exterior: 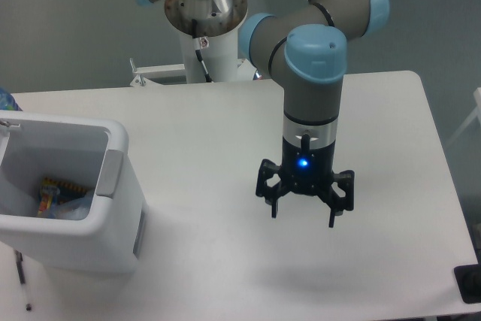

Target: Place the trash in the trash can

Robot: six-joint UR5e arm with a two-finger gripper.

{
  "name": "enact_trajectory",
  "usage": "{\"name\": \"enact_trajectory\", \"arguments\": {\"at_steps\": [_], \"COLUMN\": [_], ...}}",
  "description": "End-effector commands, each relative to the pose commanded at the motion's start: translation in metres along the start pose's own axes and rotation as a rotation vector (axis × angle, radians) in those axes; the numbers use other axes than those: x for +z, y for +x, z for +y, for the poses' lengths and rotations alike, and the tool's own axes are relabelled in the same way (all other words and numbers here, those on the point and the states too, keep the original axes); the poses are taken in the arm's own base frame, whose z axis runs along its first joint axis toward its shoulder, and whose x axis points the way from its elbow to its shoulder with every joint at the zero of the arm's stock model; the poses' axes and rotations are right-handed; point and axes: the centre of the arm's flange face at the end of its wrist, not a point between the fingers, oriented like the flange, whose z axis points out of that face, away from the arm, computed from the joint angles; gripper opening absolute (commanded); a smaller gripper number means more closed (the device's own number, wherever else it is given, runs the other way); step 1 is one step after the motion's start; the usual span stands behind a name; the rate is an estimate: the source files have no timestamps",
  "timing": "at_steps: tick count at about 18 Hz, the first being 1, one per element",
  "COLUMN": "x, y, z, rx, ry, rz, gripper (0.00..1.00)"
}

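The white trash can (113,186) stands at the table's left edge, with a grey tab on its right side. Trash (60,197) lies at its bottom: a piece with a red, blue and yellow label and something clear beside it. My gripper (303,218) hangs over the middle of the table, well to the right of the can. Its fingers (332,219) are spread open with nothing between them.
The white table (391,125) runs right to a rounded corner. The arm's base column (207,43) stands at the table's back edge. A black object (470,283) sits at the lower right corner.
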Motion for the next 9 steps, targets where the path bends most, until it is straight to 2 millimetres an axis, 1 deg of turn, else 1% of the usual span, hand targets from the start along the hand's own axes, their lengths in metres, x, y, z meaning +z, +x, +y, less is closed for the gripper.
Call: {"name": "enact_trajectory", "arguments": {"at_steps": [2, 4, 9], "x": [0.007, 0.014, 0.018], "y": [-0.001, -0.011, -0.013], "z": [0.010, 0.027, 0.037], "rx": [0.057, 0.072, 0.079], "ry": [-0.074, -0.129, -0.154], "rz": [0.015, 0.016, 0.049], "gripper": [1.00, 1.00, 1.00]}}
